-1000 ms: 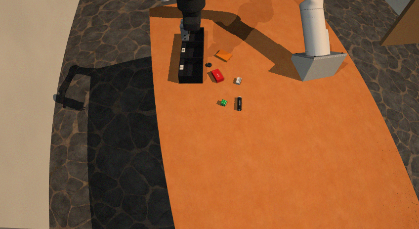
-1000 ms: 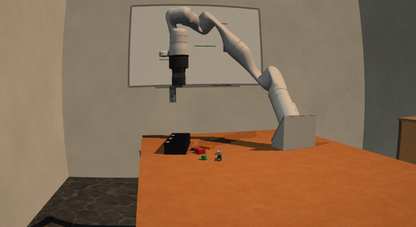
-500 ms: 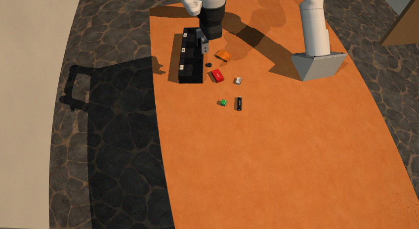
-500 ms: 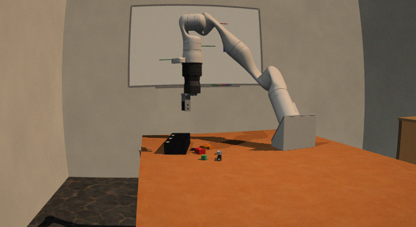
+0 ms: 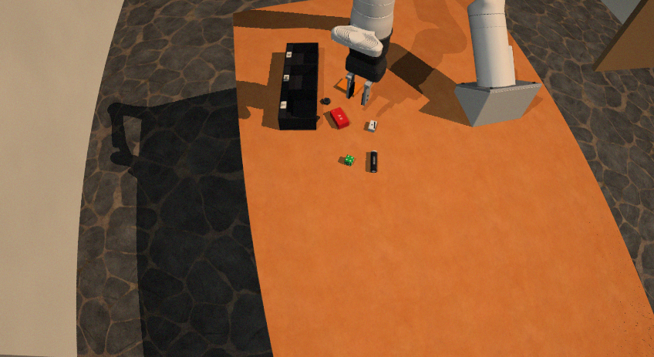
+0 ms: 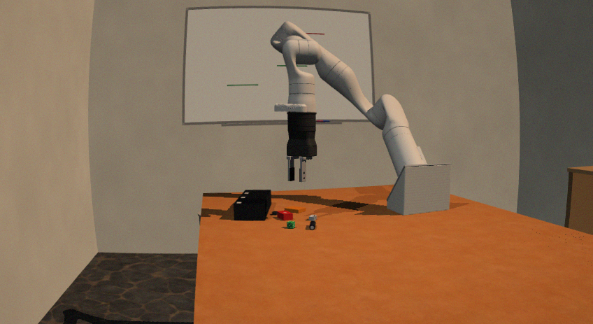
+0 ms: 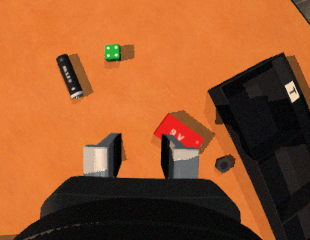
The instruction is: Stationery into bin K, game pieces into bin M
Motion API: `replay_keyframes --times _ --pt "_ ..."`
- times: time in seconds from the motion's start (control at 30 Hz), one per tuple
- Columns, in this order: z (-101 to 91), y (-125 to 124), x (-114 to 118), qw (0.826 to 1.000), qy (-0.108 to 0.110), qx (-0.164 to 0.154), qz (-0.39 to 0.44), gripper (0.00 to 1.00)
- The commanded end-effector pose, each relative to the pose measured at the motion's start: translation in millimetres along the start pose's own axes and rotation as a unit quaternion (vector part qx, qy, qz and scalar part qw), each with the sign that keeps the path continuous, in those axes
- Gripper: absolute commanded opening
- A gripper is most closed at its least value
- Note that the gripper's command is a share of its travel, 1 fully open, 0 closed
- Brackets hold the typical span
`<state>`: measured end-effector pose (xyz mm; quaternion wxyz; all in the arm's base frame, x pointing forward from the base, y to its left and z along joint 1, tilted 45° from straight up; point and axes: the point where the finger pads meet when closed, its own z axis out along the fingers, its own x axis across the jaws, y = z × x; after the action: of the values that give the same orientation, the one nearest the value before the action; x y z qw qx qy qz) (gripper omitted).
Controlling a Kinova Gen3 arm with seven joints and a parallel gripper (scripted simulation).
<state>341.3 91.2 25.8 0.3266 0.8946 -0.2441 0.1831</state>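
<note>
My gripper point(image 5: 358, 95) point(image 6: 296, 178) point(image 7: 141, 149) is open and empty. It hangs high above the table, over a flat orange pad point(image 5: 341, 84) point(image 6: 294, 209). A black bin point(image 5: 298, 122) point(image 6: 249, 210) point(image 7: 225, 102) with three labelled compartments stands to its left; the labels are too small to read. A red box point(image 5: 339, 117) point(image 6: 284, 215) point(image 7: 183, 132) lies just below the fingers, with a small black piece point(image 5: 325, 101) point(image 7: 225, 163) between it and the bin. A small white item point(image 5: 372, 125) point(image 6: 312, 217), a green die point(image 5: 348, 159) point(image 6: 290, 224) point(image 7: 113, 52) and a black cylinder point(image 5: 373, 161) point(image 6: 312, 225) point(image 7: 70, 75) lie nearer the front.
The arm's grey base point(image 5: 497, 101) point(image 6: 420, 189) stands at the back right of the orange table point(image 5: 412, 239). The table's left edge runs close beside the bin. A whiteboard point(image 6: 233, 42) hangs on the back wall.
</note>
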Motion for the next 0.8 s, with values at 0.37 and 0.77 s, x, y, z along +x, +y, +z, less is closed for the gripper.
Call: replay_keyframes --times 0.37,0.77 --pt "31.2 21.5 -39.2 0.994 -0.003 -0.01 -0.106 0.62" --pt "31.2 20.2 -37.2 0.994 -0.003 -0.01 -0.106 0.62"
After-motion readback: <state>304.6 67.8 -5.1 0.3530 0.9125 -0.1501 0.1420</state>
